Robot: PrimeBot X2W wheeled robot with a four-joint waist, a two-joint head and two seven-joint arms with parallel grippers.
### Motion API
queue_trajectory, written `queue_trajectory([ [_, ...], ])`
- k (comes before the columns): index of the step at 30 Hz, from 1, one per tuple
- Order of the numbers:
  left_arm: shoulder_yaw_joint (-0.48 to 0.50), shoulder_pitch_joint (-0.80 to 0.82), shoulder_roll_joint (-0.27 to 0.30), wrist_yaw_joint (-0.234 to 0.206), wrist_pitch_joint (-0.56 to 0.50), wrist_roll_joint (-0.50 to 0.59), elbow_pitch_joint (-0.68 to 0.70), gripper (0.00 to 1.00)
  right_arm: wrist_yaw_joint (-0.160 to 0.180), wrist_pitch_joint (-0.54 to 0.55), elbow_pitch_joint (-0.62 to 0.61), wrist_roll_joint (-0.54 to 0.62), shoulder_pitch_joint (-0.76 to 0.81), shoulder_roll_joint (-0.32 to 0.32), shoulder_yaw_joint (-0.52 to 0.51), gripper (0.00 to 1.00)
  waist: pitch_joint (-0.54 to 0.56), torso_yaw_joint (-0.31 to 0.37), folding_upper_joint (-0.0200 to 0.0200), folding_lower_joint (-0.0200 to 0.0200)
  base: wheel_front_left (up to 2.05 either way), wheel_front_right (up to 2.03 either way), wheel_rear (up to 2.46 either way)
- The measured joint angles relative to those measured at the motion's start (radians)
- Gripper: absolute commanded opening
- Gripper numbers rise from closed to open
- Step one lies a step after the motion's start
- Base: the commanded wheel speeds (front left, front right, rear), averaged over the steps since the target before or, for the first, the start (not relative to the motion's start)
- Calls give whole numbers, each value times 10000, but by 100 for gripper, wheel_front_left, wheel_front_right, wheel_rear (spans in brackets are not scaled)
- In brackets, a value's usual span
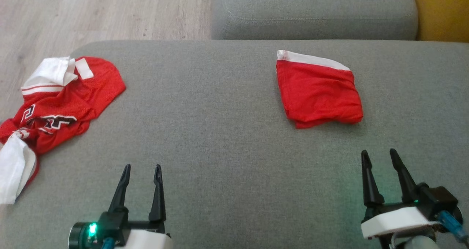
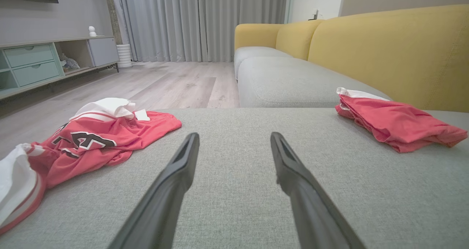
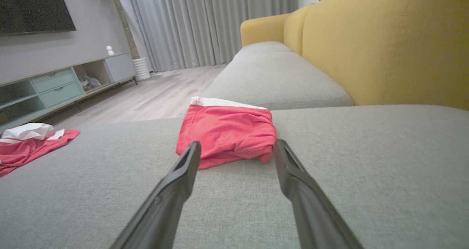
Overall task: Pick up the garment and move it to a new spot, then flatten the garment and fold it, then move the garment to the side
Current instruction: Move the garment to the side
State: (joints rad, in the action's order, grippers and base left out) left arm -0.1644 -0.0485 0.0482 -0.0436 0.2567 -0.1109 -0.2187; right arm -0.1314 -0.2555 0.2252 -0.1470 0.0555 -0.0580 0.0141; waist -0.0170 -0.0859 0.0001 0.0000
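1. Where the grey cushion (image 1: 220, 132) reaches its left edge, a crumpled red-and-white jersey (image 1: 62, 99) lies loose, with white parts right at that edge.
2. Left gripper (image 1: 142, 166): over the cushion's near left part, well clear of the jersey. Fingers spread apart, nothing between them.
3. Folded red garment (image 1: 318, 91) with a white band: lying on the cushion's far right part, nothing touching it.
4. Right gripper (image 1: 379, 152): over the cushion's near right part, just short of the folded red garment. Fingers spread apart, holding nothing.
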Motion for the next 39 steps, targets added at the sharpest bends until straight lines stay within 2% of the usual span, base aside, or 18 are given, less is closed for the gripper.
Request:
queue_trajectory([
  [6, -13, 49, 0, -13, 0, 257, 142, 100, 0, 2, 876, -441, -434, 107, -291, 100, -539, 19, 0, 0, 0, 0, 0],
  [12, -280, 672, 0, -13, 0, 286, 286, 100, 0, 2, 2788, -1104, -3178, 54, -96, 100, -1463, -28, -1, 2, 0, 0, 0],
  [19, -732, 1685, -19, -6, 0, 134, 314, 100, 0, 1041, 5308, -1233, -6414, -1058, -232, 100, -2540, -350, -1, 4, 0, 0, 0],
  [25, -974, 2090, -23, -17, 0, 13, 322, 100, 0, 1645, 6951, -1643, -7444, -1465, 29, 100, -2975, -844, -1, 3, 0, 0, 0],
  [26, -978, 2087, -21, -59, 0, -15, 322, 100, 0, 1776, 7129, -1791, -7483, -1453, 153, 79, -3024, -880, -1, 2, 0, 0, 0],
  [27, -982, 2087, -21, -96, 0, -38, 324, 100, 0, 1804, 7256, -1946, -7497, -1442, 255, 49, -3065, -905, -1, 3, 0, 0, 0],
  [28, -984, 2087, -19, -107, 0, -38, 326, 100, 0, 1730, 7288, -2054, -7529, -1459, 349, 27, -3097, -918, -1, 2, 0, 0, 0],
  [29, -986, 2087, -21, -128, 0, -38, 336, 100, 0, 1622, 7331, -2123, -7603, -1488, 428, 0, -3116, -910, -1, 1, 0, 0, 0],
  [32, -972, 2087, -19, -176, 0, -35, 366, 100, 0, 1406, 7430, -2393, -7807, -1507, 786, 0, -3159, -762, -1, 1, 0, 0, 0],
  [35, -959, 2089, -21, -163, 0, 25, 408, 100, 0, 1308, 7426, -2506, -7845, -1814, 1229, 0, -3240, -510, -1, 1, 0, 0, 0],
  [39, -915, 2255, -19, -13, 0, 184, 562, 100, 0, 1317, 7313, -2600, -7851, -2853, 1649, 0, -3520, -117, -1, 0, 0, 0, 0],
])
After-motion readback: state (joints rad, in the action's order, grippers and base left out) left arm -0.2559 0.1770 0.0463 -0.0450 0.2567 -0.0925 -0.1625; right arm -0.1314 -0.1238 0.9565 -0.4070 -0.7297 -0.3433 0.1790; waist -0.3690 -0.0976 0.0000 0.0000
